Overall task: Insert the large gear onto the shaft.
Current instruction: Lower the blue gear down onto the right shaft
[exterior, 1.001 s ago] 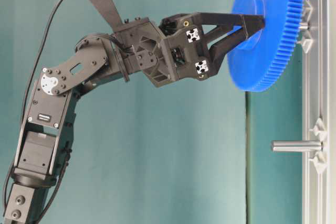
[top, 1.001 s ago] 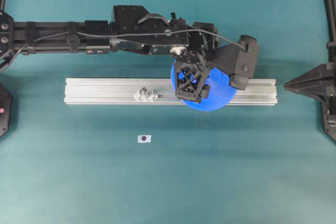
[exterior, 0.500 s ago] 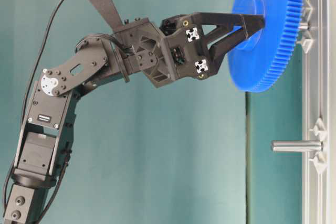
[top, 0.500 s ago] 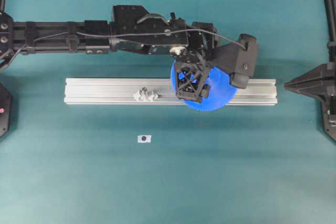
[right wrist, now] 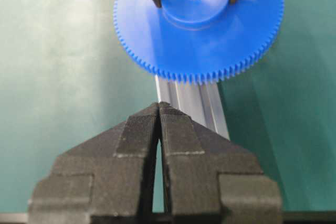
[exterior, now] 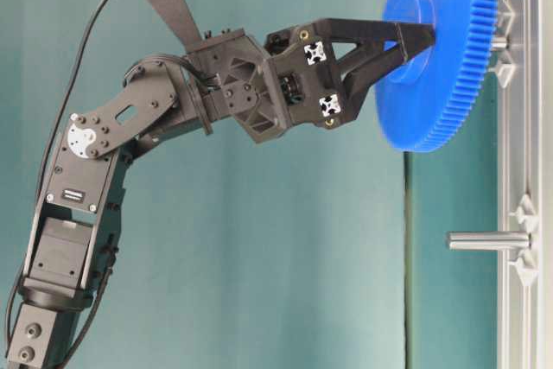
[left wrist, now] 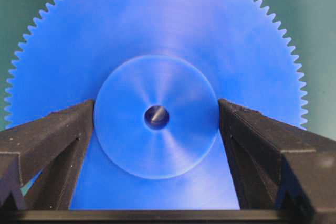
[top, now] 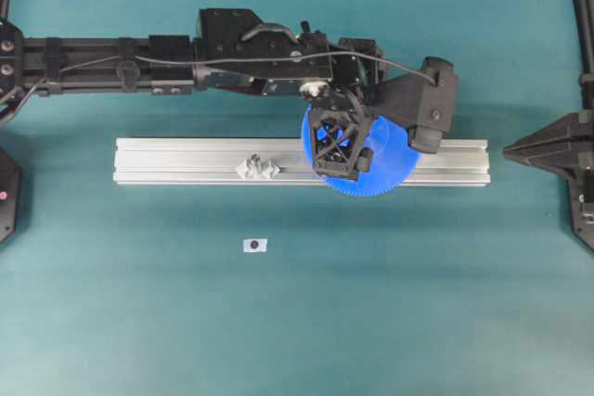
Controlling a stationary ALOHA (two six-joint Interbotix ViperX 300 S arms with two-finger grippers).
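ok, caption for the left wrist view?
Left gripper jaws bracket the large gear's raised hub, a grey tip showing in its centre hole.

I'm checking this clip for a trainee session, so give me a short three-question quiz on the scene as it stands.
1. True or false: the left gripper has its jaws either side of the raised hub of the wide flat bright-blue toothed plastic gear.
2. How do the right gripper's jaws stand? A open wide, B closed together, C around the gear.
3. In the table-level view, what stands bare on the long silver aluminium rail, below the gear?

Key: 1 true. 2 B. 3 a thin grey metal pin in its clear plastic mount, with nothing on it.
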